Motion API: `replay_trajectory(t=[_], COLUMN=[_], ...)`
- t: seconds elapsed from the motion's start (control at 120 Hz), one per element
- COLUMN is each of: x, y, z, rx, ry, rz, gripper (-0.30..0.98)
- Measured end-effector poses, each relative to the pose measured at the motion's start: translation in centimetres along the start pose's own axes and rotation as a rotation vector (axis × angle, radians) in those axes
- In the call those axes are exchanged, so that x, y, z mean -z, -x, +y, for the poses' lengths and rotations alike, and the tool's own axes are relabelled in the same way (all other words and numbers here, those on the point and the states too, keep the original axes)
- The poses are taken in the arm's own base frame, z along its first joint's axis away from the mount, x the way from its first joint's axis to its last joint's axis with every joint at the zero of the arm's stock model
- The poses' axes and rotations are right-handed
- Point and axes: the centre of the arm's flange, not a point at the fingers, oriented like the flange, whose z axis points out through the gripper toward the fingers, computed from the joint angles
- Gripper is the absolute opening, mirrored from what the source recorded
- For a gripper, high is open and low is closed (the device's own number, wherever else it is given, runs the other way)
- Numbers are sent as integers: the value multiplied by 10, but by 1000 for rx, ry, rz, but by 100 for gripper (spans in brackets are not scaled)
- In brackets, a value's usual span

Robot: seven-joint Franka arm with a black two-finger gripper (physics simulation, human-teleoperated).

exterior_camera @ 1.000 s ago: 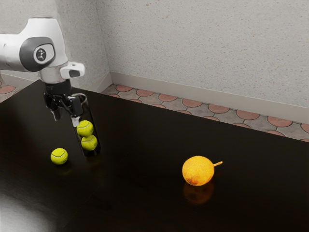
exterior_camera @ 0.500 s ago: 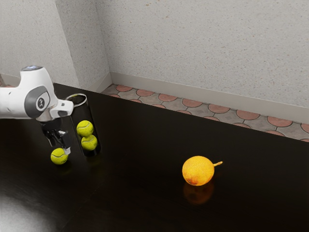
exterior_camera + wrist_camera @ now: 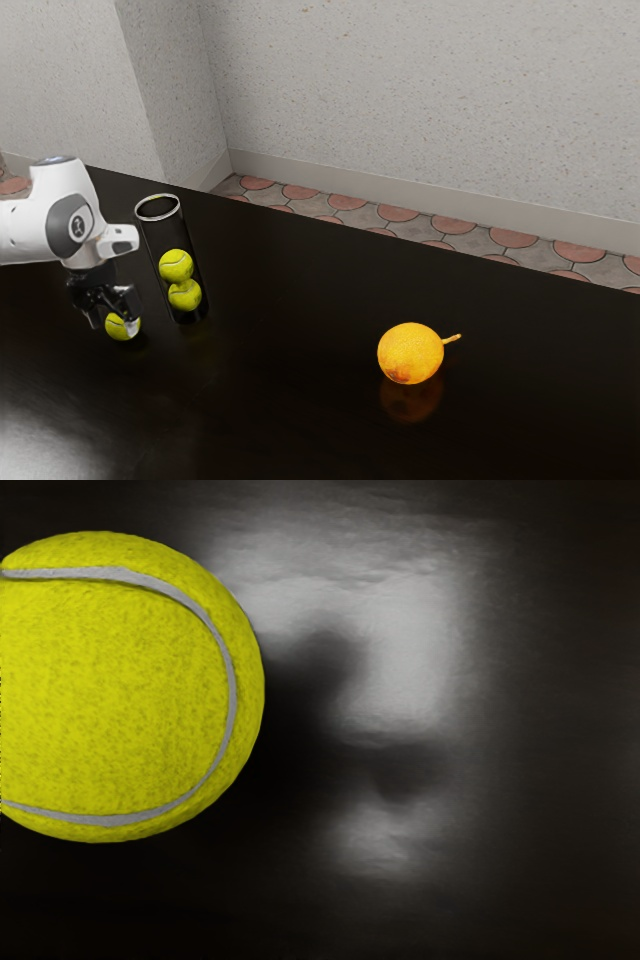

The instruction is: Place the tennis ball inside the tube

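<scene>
1. The speckled pale wall (image 3: pixel 420 100) rises well beyond the pincer, with a plain skirting along its foot.
2. The floor (image 3: pixel 402 232), reddish rounded tiles set in grey, runs below that wall, well away from the pincer.
3. The glossy black tabletop (image 3: pixel 300 400) spreads beneath the pincer; the wrist view shows soft pale glare on it, with dark shadowy shapes, near the pincer.
4. The white and grey arm (image 3: pixel 60 215) enters from the exterior view's left and ends above the pincer.
5. The clear tube (image 3: pixel 166 236) stands on the tabletop just beside the pincer, on the exterior view's right of it. Its silvery rim (image 3: pixel 181 208) is open at the top and sits higher than the fingertips.
6. The black pincer (image 3: pixel 114 323) points down, low over the tabletop. It is released: its two fingers stand apart at the loose tennis ball, unclosed.
7. The orange fruit (image 3: pixel 410 353), round with a short stem, rests well apart from the pincer, past the tube toward the exterior view's right, its reflection beneath it.
8. The loose tennis ball (image 3: pixel 117 329) lies on the tabletop at the fingertips, outside the tube, partly hidden by one finger. The wrist view shows its curved pale seam.
9. The upper tennis ball (image 3: pixel 176 265) and the lower tennis ball (image 3: pixel 184 296) are stacked inside the tube, beside the pincer.
</scene>
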Motion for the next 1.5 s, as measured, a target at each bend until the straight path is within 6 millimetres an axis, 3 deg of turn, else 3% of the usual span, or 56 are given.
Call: replay_trajectory(t=[0.183, 0.308, 0.708, 1.3, 1.5], x=[-7, -2, -14, -51, -50], y=[-1, -7, -30, -40, -38], z=[-2, -16, -25, -32, -31], rx=[47, 89, 143, 108, 129], ry=[-7, -21, -60, -49, -55], rz=[-16, 4, 39, 97, 86], gripper=[67, 67, 67, 67, 46])
